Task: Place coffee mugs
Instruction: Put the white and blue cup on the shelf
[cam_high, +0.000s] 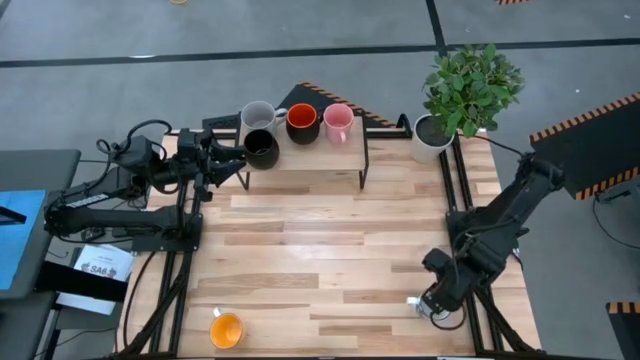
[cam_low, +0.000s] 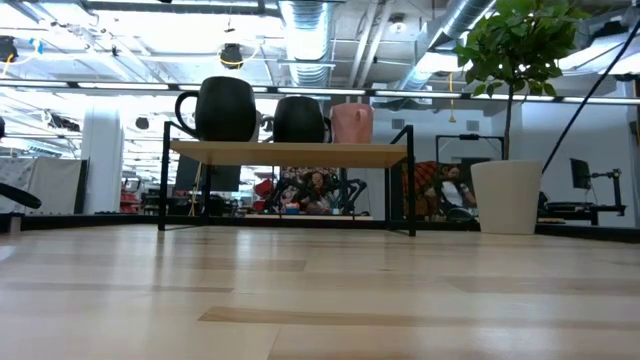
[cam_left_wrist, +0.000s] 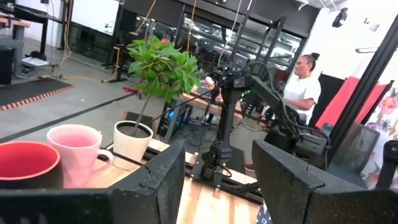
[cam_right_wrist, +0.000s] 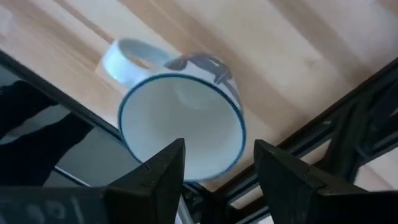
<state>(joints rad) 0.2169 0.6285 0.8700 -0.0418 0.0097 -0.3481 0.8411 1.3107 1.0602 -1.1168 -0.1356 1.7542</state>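
Observation:
On the small shelf at the table's far side stand a grey mug, a black mug, a red-orange mug and a pink mug, all upright on their bases. My left gripper hovers open just left of the black mug, level, with nothing between its fingers. A white mug with a blue pattern stands upright at the near right edge. Above it my right gripper points down, open. A yellow-orange mug stands near left.
A white pot with a green plant stands at the far right corner. Dark metal frame rails run along the table's right side, close to the white mug. A person sits beyond the table. Bare wood lies across the middle.

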